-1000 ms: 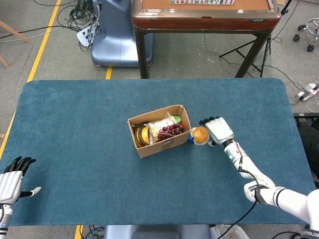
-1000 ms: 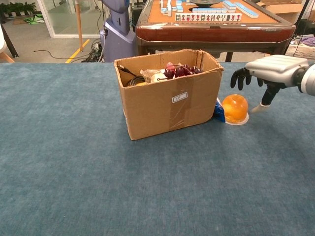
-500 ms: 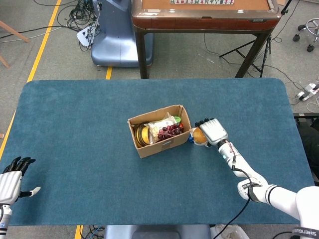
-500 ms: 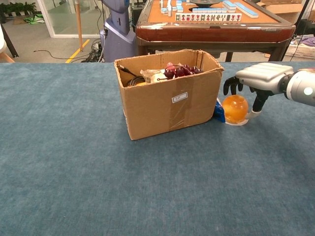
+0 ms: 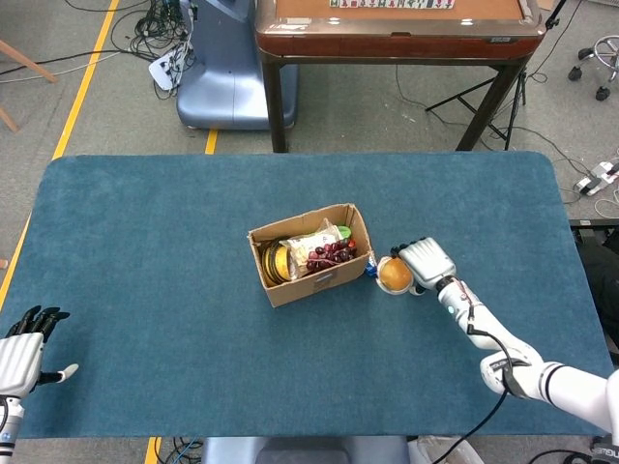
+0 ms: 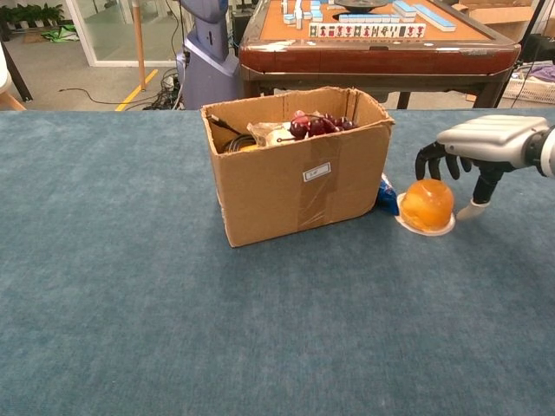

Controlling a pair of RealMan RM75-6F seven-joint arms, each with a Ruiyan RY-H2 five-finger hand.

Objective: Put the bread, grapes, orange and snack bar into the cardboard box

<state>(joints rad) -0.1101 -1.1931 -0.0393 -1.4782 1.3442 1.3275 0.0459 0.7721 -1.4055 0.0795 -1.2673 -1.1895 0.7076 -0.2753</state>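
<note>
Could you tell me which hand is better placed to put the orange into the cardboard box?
The right hand: it hovers over the orange beside the cardboard box; the left hand sits far off.

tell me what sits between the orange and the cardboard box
A small blue packet lies beside the cardboard box, left of the orange; the chest view shows it best.

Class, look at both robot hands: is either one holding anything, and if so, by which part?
Nothing is held. The right robot hand hovers open beside the orange; the left robot hand is open.

A robotics lab or test room. Beyond the far edge of the blue-felt table (image 5: 145, 242) stand a mahjong table (image 5: 397, 29), a robot base (image 5: 227, 77), loose cables (image 5: 155, 29) and yellow floor tape (image 5: 82, 82).
</note>
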